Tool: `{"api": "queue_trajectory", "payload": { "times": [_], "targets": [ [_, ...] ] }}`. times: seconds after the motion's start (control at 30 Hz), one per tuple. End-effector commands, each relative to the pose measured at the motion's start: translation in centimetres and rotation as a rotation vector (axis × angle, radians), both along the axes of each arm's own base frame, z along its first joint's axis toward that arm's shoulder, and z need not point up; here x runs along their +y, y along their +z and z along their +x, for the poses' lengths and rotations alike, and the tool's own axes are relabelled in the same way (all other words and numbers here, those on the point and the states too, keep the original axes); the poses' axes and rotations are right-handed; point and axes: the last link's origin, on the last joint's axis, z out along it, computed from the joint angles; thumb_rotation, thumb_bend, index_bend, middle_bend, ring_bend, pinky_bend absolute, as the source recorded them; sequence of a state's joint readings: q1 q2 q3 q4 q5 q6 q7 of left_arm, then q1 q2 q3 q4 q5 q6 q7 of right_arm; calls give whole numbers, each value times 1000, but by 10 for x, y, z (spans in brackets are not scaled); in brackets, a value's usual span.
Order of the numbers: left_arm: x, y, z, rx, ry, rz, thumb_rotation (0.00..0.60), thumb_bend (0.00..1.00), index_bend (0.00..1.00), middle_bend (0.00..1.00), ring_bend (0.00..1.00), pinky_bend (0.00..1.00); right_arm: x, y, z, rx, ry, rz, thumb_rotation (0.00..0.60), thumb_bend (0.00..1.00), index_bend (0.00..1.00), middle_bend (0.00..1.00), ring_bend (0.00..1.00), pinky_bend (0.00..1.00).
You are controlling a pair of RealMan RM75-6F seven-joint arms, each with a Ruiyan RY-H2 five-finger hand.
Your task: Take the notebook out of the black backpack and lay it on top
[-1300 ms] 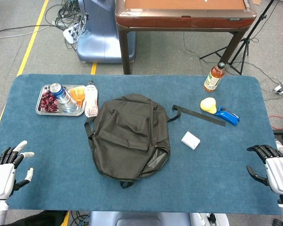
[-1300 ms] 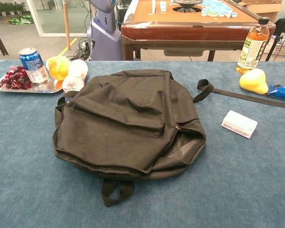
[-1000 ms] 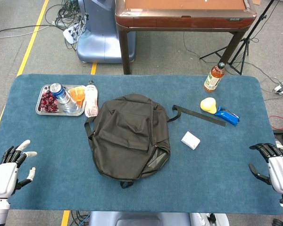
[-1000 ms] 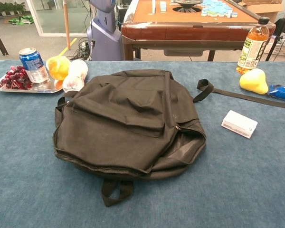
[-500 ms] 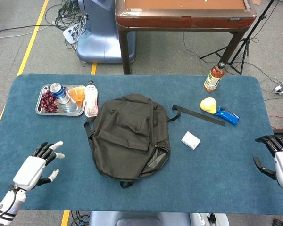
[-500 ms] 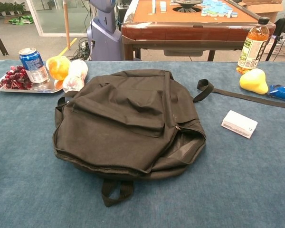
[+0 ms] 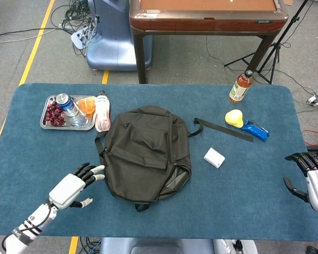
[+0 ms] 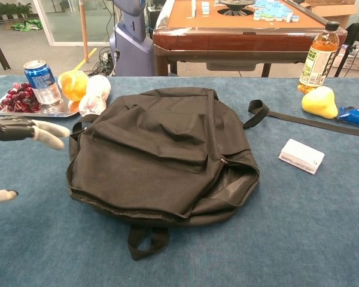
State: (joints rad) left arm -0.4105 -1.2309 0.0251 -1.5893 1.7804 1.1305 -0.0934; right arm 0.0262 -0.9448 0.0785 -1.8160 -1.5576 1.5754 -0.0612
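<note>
Black backpack (image 7: pixel 147 152) lies flat mid-table (image 7: pixel 244 211), side zipper gaping on its right edge; inside is just dark, so the notebook can't be made out in either view. Left hand (image 7: pixel 74 187) hovers just beside the bag's left edge, fingers (image 8: pixel 48 133) spread, holding nothing, not touching the fabric as far as I can tell; chest view only catches the fingertips, rest cut off by the frame. Right hand (image 7: pixel 314 179) sits at the far right table edge, half cropped, fingers apart and slightly curled, empty. Loose strap (image 7: pixel 222 128) runs off the bag's top right. Small white box (image 7: pixel 214 157) near the zipper side. Tray (image 7: pixel 47 125) with can, grapes and fruit up left; a bottle lies beside it. Yellow pear-shaped thing (image 7: pixel 233 118), blue packet (image 7: pixel 255 129), upright bottle (image 7: pixel 241 87) up right.
</note>
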Motion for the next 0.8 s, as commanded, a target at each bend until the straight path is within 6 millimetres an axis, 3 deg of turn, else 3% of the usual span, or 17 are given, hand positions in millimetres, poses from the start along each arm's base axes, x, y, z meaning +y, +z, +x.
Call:
{"api": "queue_trajectory", "payload": {
  "times": [0.03,0.57,0.8],
  "targets": [
    [6,-14,6,-1,-39,-14,600,259,188,72,69,18,1,0,-1,0,-4,-1,600,298,346,316,230,358],
    [28,-63,24,-107,-24,-61,600,241,207,71,69,18,11,6,-11,-5,-41,-21,600,298,347,316,231,358],
    [43,-73,39,-171,-8,-46,600,224,234,71,71,18,13,7,-15,-9,-49,-22,600,298,346,316,231,358]
  ]
}}
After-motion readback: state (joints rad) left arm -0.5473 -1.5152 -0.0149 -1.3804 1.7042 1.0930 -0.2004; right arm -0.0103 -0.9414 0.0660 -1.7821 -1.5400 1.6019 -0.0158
